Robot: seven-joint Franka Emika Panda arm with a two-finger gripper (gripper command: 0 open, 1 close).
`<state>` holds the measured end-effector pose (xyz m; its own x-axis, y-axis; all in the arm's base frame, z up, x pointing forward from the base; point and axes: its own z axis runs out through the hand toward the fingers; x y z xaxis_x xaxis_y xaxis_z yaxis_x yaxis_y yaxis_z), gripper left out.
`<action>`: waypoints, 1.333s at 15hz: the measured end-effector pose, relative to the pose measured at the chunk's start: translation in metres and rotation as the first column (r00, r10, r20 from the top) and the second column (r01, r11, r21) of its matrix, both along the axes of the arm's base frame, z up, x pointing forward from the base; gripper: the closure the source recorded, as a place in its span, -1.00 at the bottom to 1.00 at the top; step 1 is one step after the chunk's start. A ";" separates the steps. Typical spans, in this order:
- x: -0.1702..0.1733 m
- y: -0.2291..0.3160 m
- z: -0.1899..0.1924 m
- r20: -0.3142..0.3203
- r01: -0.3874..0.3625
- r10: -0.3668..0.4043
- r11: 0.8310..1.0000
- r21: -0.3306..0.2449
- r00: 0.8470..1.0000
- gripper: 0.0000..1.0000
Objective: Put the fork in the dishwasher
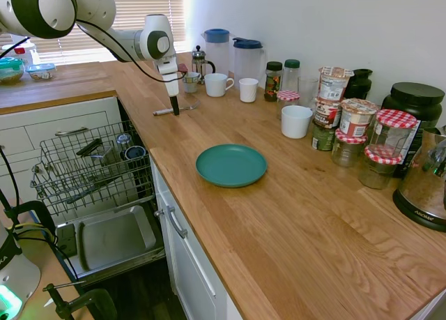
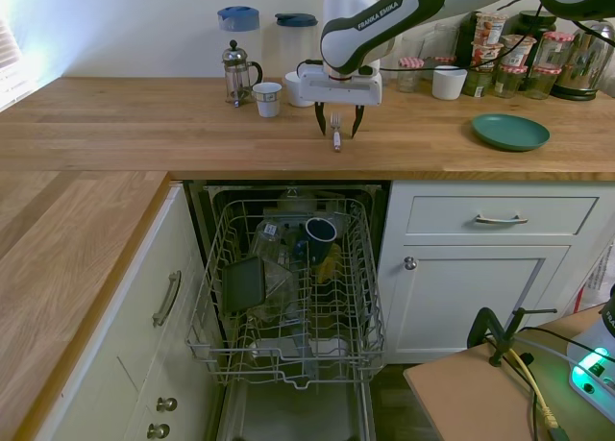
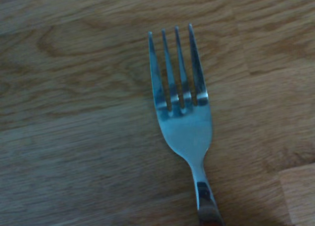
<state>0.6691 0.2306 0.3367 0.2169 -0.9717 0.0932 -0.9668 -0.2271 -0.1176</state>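
Since the fork (image 2: 336,132) lies flat on the oak counter (image 2: 144,124), the gripper (image 2: 337,129) comes straight down over it, fingers spread wide either side, nothing held yet. Fork: slim polished steel, four tines (sharp in the wrist view (image 3: 184,117)). Below, the dishwasher (image 2: 288,297) stands open, grey wire rack pulled out, ready.

Home kitchen, wooden worktop (image 1: 293,215), open dishwasher (image 2: 288,297), jam jars (image 1: 382,153)

Silver fork (image 2: 336,132) lies flat on the wooden counter; dishwasher (image 2: 293,297) at its 6 o'clock, door down, rack pulled out.
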 end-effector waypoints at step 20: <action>-0.026 -0.022 0.014 0.058 0.020 -0.023 0.998 0.053 0.998 1.00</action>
<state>0.6427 0.2085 0.3509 0.1919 -0.9799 0.0539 -0.9623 -0.1986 -0.1857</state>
